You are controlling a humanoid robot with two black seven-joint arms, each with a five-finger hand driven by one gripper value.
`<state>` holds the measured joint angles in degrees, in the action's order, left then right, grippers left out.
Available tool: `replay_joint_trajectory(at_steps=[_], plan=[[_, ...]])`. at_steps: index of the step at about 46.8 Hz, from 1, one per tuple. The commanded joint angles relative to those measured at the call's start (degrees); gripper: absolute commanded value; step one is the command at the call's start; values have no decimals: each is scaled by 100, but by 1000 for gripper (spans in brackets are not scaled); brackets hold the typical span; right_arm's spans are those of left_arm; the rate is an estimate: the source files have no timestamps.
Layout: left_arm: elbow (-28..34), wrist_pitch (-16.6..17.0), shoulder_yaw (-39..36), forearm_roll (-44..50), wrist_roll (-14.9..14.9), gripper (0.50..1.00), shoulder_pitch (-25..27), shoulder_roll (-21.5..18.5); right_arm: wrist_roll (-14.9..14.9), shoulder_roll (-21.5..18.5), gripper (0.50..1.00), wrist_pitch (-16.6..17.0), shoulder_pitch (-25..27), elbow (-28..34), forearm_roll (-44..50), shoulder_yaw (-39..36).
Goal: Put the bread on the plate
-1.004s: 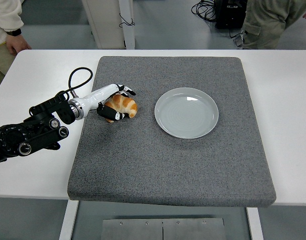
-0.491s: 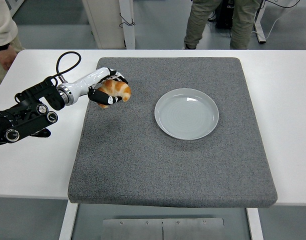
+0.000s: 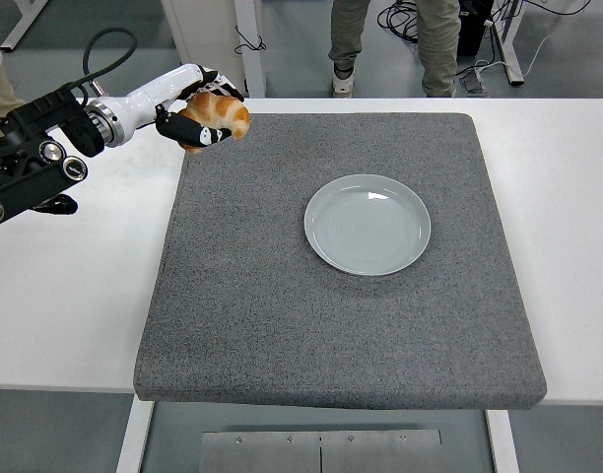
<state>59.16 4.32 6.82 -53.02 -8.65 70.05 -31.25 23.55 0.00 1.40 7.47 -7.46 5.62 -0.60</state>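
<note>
A golden-brown bread roll (image 3: 221, 111) is held in the air above the mat's far left corner, with my left hand (image 3: 198, 110) shut on it. The fingers wrap the roll from the left and below, hiding part of it. The pale grey plate (image 3: 368, 223) lies empty on the mat, well to the right of the hand and nearer to me. My right arm does not show.
A dark grey mat (image 3: 311, 315) covers most of the white table (image 3: 70, 286). A person's legs (image 3: 395, 39) stand beyond the far edge. A white post (image 3: 248, 44) rises behind the table.
My left hand has lifted the bread off the mat and carried it up and toward the far left corner. The person behind the table has walked to the left.
</note>
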Motion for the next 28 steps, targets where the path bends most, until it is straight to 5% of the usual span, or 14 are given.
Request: replay_joint_trajectory(at_steps=[1, 28], plan=[[-1, -63, 4, 2, -5, 500, 122, -13, 0, 0, 1000, 0, 0, -1, 0, -1], [7, -397, -5, 99, -49, 500, 896, 4, 0, 0, 1000, 0, 0, -1, 0, -1]])
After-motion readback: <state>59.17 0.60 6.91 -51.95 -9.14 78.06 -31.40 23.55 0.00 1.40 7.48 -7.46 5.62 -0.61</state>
